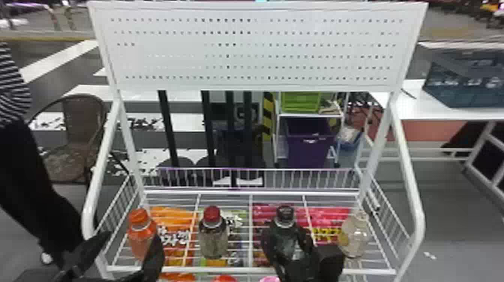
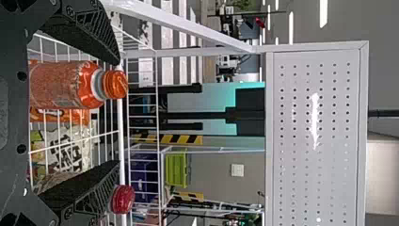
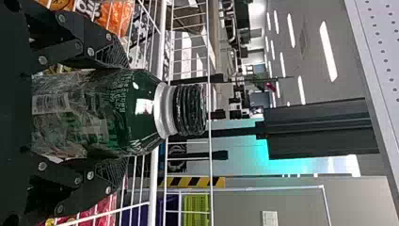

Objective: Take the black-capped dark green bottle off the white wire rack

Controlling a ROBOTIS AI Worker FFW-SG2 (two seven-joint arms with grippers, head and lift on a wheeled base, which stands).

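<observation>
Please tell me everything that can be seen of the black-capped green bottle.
The dark green bottle looks like shiny plastic, with pale print, a whitish neck ring and its ridged black cap on. It is upright at the white wire rack, gripped from both sides by the right hand; its base is hidden.

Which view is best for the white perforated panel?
Head view: it shows the white perforated panel upright, facing the camera, both ends in frame. The left wrist view has a large part, sideways and cut off at one end; the right wrist view has a sideways partial piece with some holes.
</observation>
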